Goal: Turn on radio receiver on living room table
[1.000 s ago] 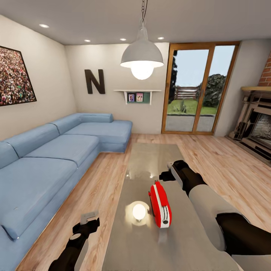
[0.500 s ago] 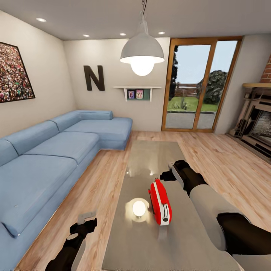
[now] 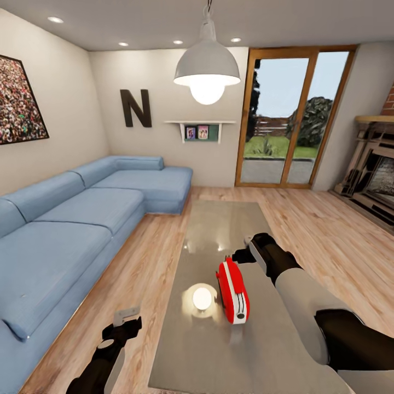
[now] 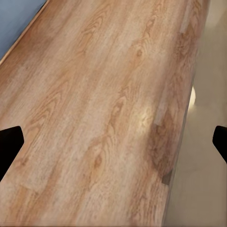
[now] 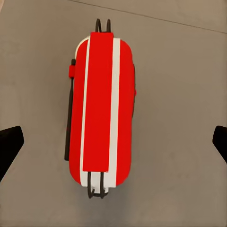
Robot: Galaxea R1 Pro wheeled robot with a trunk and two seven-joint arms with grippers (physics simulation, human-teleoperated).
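Observation:
The red radio receiver (image 3: 232, 293) with white end faces stands on the glossy grey table (image 3: 219, 230), near its middle. My right gripper (image 3: 239, 255) hovers just above the radio's far end. In the right wrist view the radio (image 5: 101, 109) lies lengthwise between the wide-apart dark fingertips (image 5: 9, 146) of the right gripper (image 5: 113, 144), which is open and apart from it. Thin loops poke out at both ends. My left gripper (image 3: 125, 323) hangs open over the wood floor (image 4: 94, 94) beside the table's edge (image 4: 203, 142).
A long blue L-shaped sofa (image 3: 71, 230) runs along the left. The white dome pendant lamp (image 3: 207, 65) hangs over the table and mirrors in it (image 3: 202, 298). A dark letter N (image 3: 135, 108), glass doors (image 3: 290, 120) and the fireplace (image 3: 377, 175) line the back and right.
The whole head view has shifted a little, so the camera has moved. The right arm and the radio have shifted slightly relative to each other.

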